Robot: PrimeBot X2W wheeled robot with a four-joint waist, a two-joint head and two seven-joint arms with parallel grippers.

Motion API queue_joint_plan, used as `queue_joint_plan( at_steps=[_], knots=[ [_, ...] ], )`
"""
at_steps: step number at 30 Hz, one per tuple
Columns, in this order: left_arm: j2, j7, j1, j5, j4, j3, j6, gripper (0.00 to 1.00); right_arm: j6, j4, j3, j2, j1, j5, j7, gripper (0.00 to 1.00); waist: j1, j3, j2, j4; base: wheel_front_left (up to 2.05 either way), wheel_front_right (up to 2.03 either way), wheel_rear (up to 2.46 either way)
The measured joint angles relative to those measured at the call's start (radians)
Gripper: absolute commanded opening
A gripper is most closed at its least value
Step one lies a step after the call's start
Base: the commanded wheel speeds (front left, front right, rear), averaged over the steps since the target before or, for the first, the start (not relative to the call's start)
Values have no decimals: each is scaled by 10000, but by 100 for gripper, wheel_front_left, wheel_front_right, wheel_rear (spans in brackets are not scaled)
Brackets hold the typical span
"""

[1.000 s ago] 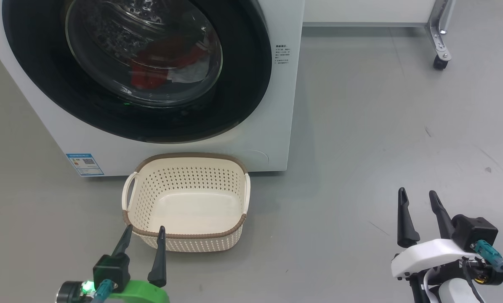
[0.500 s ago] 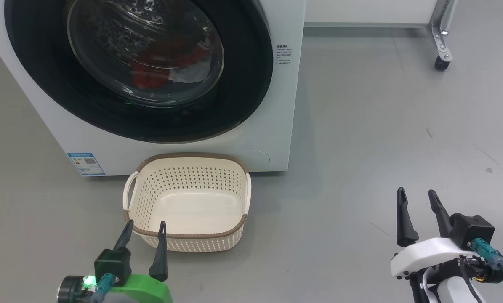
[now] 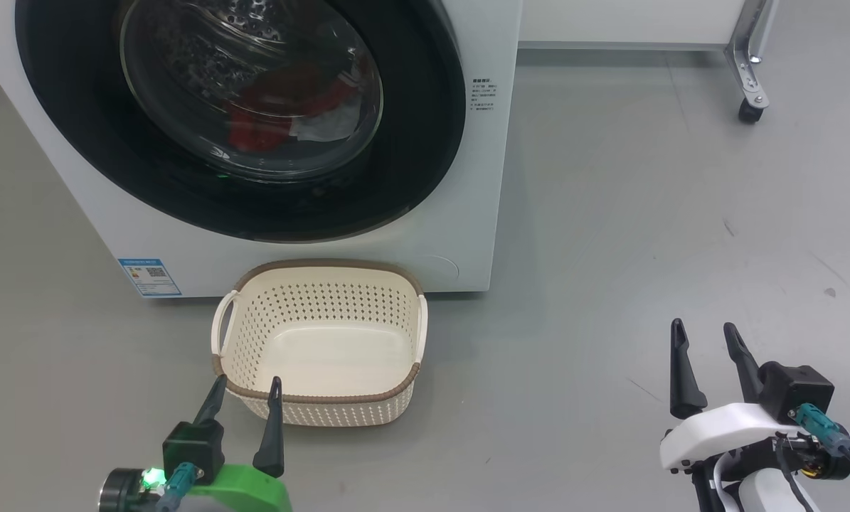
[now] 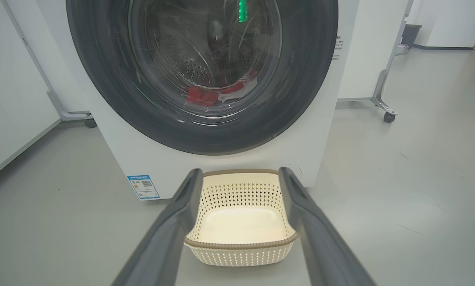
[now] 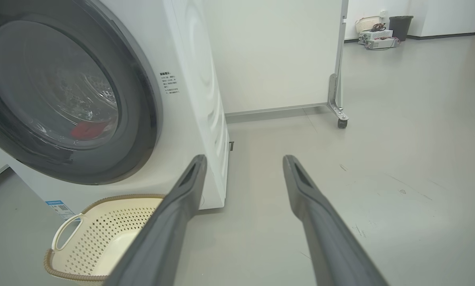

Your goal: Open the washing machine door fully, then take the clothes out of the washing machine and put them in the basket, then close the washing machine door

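Note:
The white washing machine (image 3: 467,213) fills the upper left of the head view, its black-rimmed round door (image 3: 410,142) shut against the front. Red and white clothes (image 3: 282,117) lie in the drum behind the glass, also seen as clothes (image 4: 217,93) in the left wrist view. The empty cream basket (image 3: 321,416) stands on the floor right before the machine. My left gripper (image 3: 247,387) hovers open at the basket's near rim. My right gripper (image 3: 705,338) stands open over bare floor, well right of the machine. Door (image 5: 142,119) and basket (image 5: 68,240) show in the right wrist view too.
Grey floor (image 3: 645,213) stretches to the right of the machine. A white partition on a metal caster leg (image 3: 750,107) stands at the back right. Another white panel (image 4: 10,99) stands left of the machine. A bin and boxes (image 5: 380,29) sit far back.
The whole head view has shifted slightly right and down, so the camera moved. Both grippers stay open in much the same places.

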Motion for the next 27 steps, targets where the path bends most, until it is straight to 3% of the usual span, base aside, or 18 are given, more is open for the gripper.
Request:
queue_joint_plan(
  at_steps=[7,8,9,10,18,24,27],
  knots=[
    [0,0,-18,-2,35,-27,0,100,8,36,25,-12,-8,-82,-56,100,0,21,0,53,0,0,0],
    [0,0,-27,-2,38,-31,2,100,10,59,40,-13,-8,-82,-56,86,0,27,0,63,0,0,0],
    [0,0,-36,-2,40,-35,2,100,8,81,94,-54,-8,-134,-56,25,0,35,0,72,0,0,0],
    [0,0,-44,-2,40,-38,2,100,10,92,121,-102,-9,-203,-56,0,0,44,0,82,0,0,0],
    [0,0,-192,-6,31,-142,2,100,82,84,-265,-19,-36,355,-82,0,0,246,0,198,0,0,0],
    [-2,0,-388,-31,29,-368,2,100,374,94,-1114,295,-293,2159,-63,0,0,506,0,376,0,0,0],
    [-2,0,-565,-100,-13,-514,2,100,575,88,-1956,410,-652,3902,209,0,0,705,0,560,0,0,0]
  ],
)
